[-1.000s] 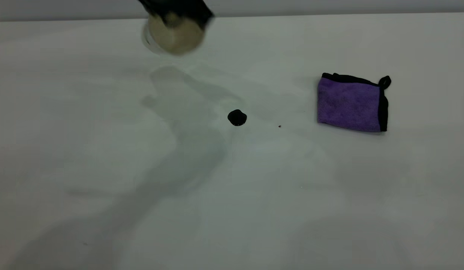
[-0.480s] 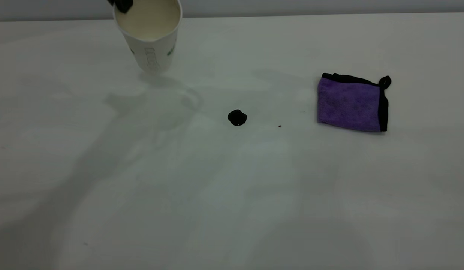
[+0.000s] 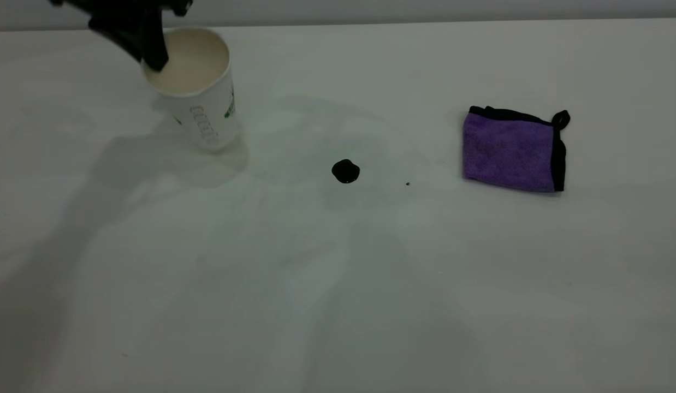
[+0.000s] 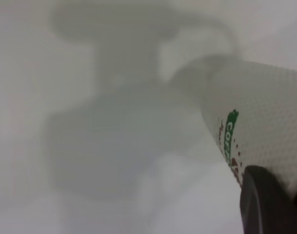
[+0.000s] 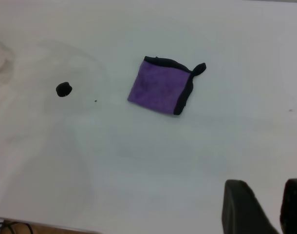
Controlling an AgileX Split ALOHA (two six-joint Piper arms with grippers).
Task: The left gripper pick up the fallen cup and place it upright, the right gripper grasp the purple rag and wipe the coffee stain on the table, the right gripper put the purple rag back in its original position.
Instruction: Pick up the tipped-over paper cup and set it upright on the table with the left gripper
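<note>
The white cup [image 3: 199, 106] with green print is held just above the back left of the table [image 3: 338, 284], tilted a little, mouth up, cream inside showing. My left gripper [image 3: 151, 53] is shut on its rim, one finger inside the mouth. In the left wrist view the cup's ribbed wall [image 4: 265, 117] sits against my dark finger [image 4: 268, 207]. The black coffee stain [image 3: 345, 171] lies mid-table, to the right of the cup. The purple rag [image 3: 510, 150] lies flat at the right. The right wrist view shows the rag [image 5: 158, 90] and the stain [image 5: 64, 89] from far off. My right gripper [image 5: 272, 207] is empty, with a narrow gap.
A tiny dark speck [image 3: 407, 184] lies between the stain and the rag. The table's back edge meets a grey wall [image 3: 425, 10] just behind the cup. The left arm's shadow falls across the table's front left.
The left gripper has carried the cup left and down. The cup has turned from mouth facing the camera to nearly upright near the table. Rag and stain have not moved.
</note>
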